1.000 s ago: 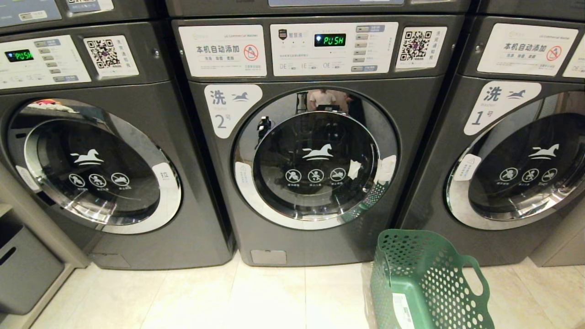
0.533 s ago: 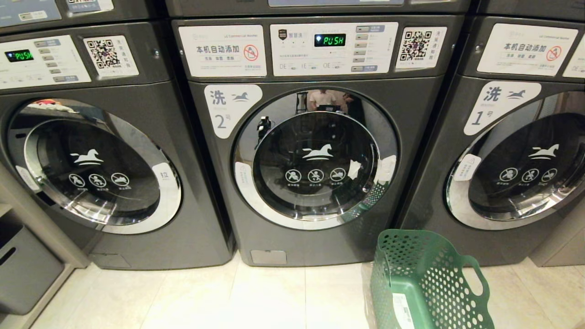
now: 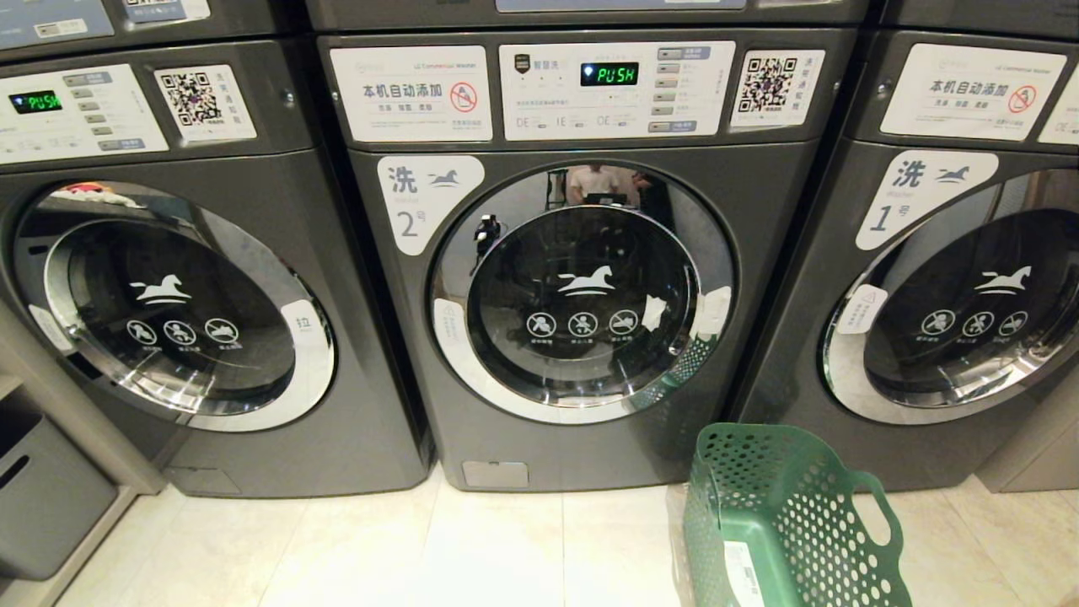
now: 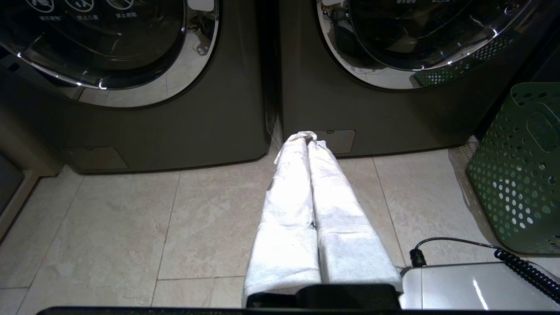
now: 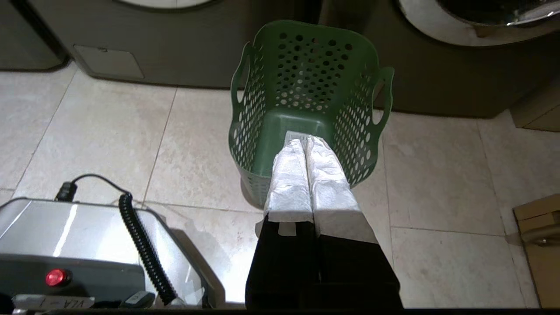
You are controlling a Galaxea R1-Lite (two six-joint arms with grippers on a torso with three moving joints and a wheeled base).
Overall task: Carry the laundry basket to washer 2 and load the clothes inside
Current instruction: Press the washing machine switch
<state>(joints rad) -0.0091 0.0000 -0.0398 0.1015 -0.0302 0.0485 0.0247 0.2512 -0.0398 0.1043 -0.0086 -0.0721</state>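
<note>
Washer 2 [image 3: 582, 295] stands in the middle of the row with its round door closed and its display lit. The green perforated laundry basket [image 3: 784, 523] stands on the tiled floor in front of it, towards the right. Its inside [image 5: 302, 127] shows only a white label, and no clothes show in any view. My right gripper [image 5: 305, 142] is shut, short of the basket and pointing towards it, with nothing between its white-wrapped fingers. My left gripper [image 4: 307, 139] is shut and empty, high above the floor, back from the washers. Neither arm is in the head view.
Washer 1 [image 3: 927, 337] stands to the right and a third washer [image 3: 169, 337] to the left, both with doors closed. A grey bin [image 3: 42, 497] sits at the far left. My silver base [image 5: 65, 236] with a coiled cable is near the basket. A cardboard box [image 5: 538, 245] lies at the right.
</note>
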